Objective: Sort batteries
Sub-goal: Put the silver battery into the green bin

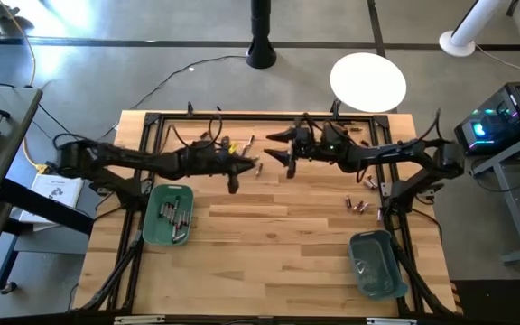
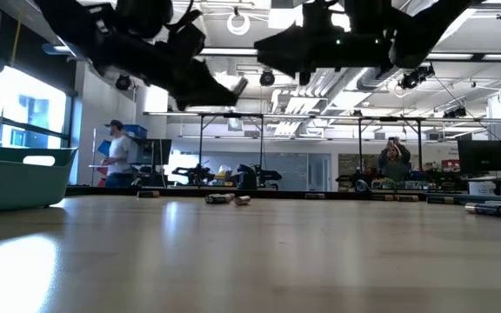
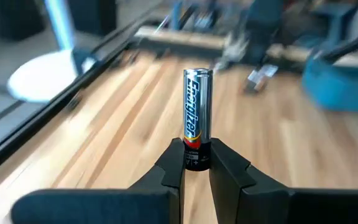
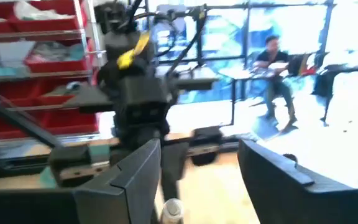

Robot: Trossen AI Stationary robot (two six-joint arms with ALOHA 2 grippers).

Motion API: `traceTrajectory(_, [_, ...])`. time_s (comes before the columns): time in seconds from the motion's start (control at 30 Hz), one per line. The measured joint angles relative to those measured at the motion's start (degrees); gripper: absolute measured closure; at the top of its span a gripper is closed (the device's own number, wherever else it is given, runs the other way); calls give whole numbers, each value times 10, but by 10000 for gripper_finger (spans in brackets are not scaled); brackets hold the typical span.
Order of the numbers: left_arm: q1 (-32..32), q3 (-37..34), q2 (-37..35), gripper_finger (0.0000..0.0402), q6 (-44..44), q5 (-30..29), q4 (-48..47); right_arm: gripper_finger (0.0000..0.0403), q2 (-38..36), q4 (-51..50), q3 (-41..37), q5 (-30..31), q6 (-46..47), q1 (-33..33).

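My left gripper [image 3: 196, 163] hangs above the table's far middle [image 1: 253, 166], shut on a silvery battery [image 3: 197, 112] with a black end. My right gripper [image 4: 197, 168] is open and faces it from the right [image 1: 274, 148], a short gap away. The battery's free tip [image 4: 171, 211] shows low between the right fingers. Loose batteries lie flat on the wood at the far middle [image 1: 242, 144] and at the right [image 1: 359, 206]. A teal bin [image 1: 154, 226] at the left holds several batteries. A second teal bin [image 1: 382, 275] sits near right. My left gripper pinches the battery by its black end [image 3: 196, 160] between the two fingertips. The fingers come about level from the table's left and lie along the battery. The silver length sticks out beyond the tips toward the right gripper. It is lifted clear of the table [image 2: 240, 85].
Black frame rails [image 1: 242, 117] run along the table's far edge and sides. A white round disc [image 1: 368, 81] sits beyond the far right corner. People stand in the room beyond [image 2: 118, 156]. Bare wood [image 1: 269, 235] lies between the two bins.
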Motion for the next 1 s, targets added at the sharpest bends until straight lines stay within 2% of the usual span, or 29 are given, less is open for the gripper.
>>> traceTrajectory(0.13, [-27,21,-91,368,-30,-60,-180,192,-13,1,0,6,-36,-1])
traceTrajectory(0.27, [-77,84,-157,368,-103,-137,-452,192,-13,-11,0,6,-60,-3])
traceTrajectory(0.4, [-135,170,-176,368,-258,-172,-723,192,-13,-20,0,6,-89,-4])
traceTrajectory(0.5, [-183,211,-170,368,-400,-144,-869,192,-13,-19,0,6,-110,-7])
traceTrajectory(0.63, [-241,217,-171,368,-592,-67,-981,192,-13,-19,0,5,-128,-13])
traceTrajectory(0.73, [-278,217,-170,368,-696,-19,-1020,192,-13,-20,0,5,-132,-15])
traceTrajectory(0.87, [-300,195,-172,368,-780,12,-1021,192,-13,-26,0,3,-132,-15])
traceTrajectory(1.0, [-303,140,-171,368,-810,58,-990,192,-13,-37,0,-4,-132,-15])
